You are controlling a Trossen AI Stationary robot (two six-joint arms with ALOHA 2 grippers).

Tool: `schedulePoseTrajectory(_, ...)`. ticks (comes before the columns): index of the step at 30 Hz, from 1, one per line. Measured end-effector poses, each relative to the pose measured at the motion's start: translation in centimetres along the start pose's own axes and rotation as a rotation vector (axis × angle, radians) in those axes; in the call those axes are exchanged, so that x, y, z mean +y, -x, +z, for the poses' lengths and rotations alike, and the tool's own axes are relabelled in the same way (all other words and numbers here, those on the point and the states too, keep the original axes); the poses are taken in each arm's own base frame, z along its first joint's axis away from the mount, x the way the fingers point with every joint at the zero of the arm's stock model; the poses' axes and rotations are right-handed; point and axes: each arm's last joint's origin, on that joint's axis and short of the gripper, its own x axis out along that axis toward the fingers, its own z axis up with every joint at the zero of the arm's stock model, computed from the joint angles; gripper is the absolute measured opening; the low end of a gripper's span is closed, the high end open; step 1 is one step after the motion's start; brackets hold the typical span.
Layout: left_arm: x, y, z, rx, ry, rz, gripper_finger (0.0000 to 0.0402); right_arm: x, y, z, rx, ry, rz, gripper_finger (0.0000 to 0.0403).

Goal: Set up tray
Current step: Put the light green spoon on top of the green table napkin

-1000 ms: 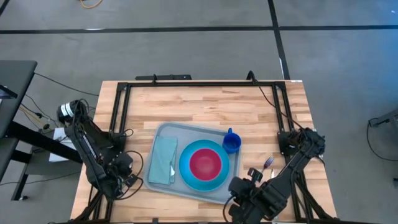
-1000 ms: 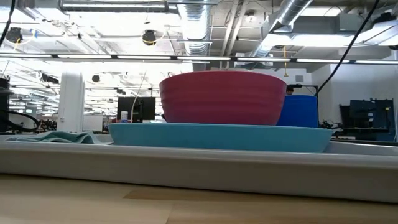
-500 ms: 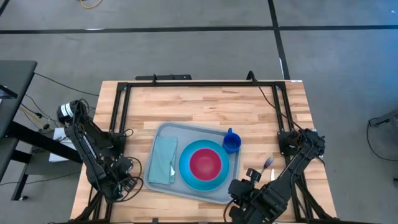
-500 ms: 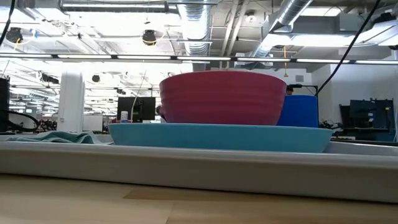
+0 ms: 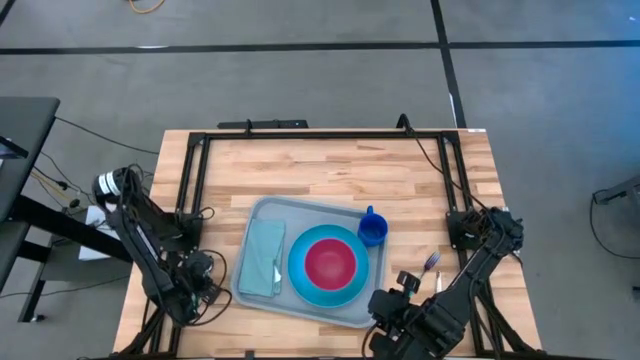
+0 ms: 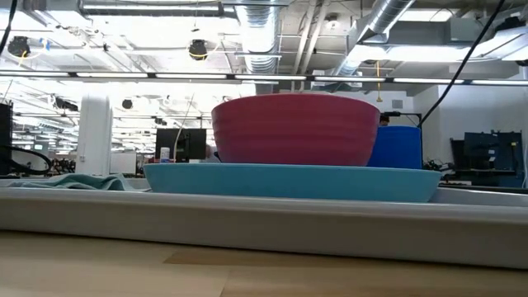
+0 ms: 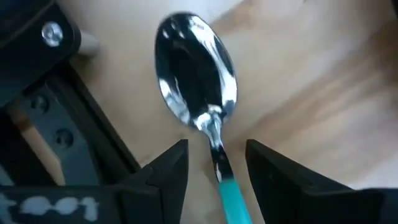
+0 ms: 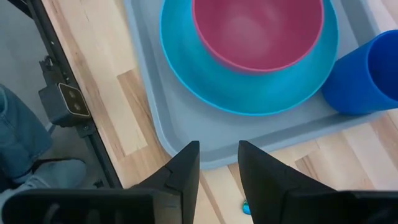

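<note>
The grey-blue tray (image 5: 262,215) lies mid-table and carries a folded teal napkin (image 5: 262,256), a blue plate (image 5: 300,285) with a pink bowl (image 5: 330,262) in it, and a blue cup (image 5: 372,230). A metal spoon (image 7: 198,81) with a teal handle lies flat on the wood at the front left. My left gripper (image 7: 216,168) points down over it, open, one finger on each side of the spoon's neck without touching. My right gripper (image 8: 219,171) hangs open over the table just off the tray's near right corner (image 8: 186,149), with nothing between its fingers.
A fork (image 5: 431,262) lies on the wood right of the tray, close to my right arm. A black frame (image 5: 320,133) runs along the table's far, left and right sides; one of its bars (image 7: 93,143) passes right beside the spoon. Bare wood stretches behind the tray.
My left gripper has sunk a little toward the table at the front left. The tray and what stands on it have kept still.
</note>
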Motion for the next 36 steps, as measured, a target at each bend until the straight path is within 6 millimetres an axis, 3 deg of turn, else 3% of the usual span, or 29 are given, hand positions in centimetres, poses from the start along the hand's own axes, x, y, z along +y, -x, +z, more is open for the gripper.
schedulePoseTrajectory(6, -0.2, -0.7, -0.3, -0.026, -0.001, 0.025, 0.0141, 0.0, 0.0, 0.0, 0.000, -0.002, 0.000, 0.0102)
schedulePoseTrajectory(13, -0.4, -0.8, -0.4, -0.029, 0.061, 0.014, 0.0018, 0.0, 0.0, 0.1, -0.006, -0.003, 0.001, 0.0102)
schedulePoseTrajectory(17, -0.9, -0.6, -0.1, -0.100, 0.113, -0.045, 0.0020, 0.0, 0.0, 0.1, -0.008, -0.003, 0.001, 0.0102)
schedulePoseTrajectory(26, -2.9, 1.7, 2.6, -0.359, 0.153, -0.115, 0.0002, 0.0, 0.0, 0.0, -0.008, -0.002, 0.001, 0.0102)
schedulePoseTrajectory(31, -4.0, 3.4, 4.7, -0.498, 0.215, -0.129, 0.0000, 0.0, 0.0, 0.0, -0.007, 0.012, 0.002, 0.0102)
schedulePoseTrajectory(36, -5.9, 3.3, 7.6, -0.516, 0.230, -0.117, 0.0000, 0.0, 0.0, 0.0, -0.006, 0.050, 0.002, 0.0102)
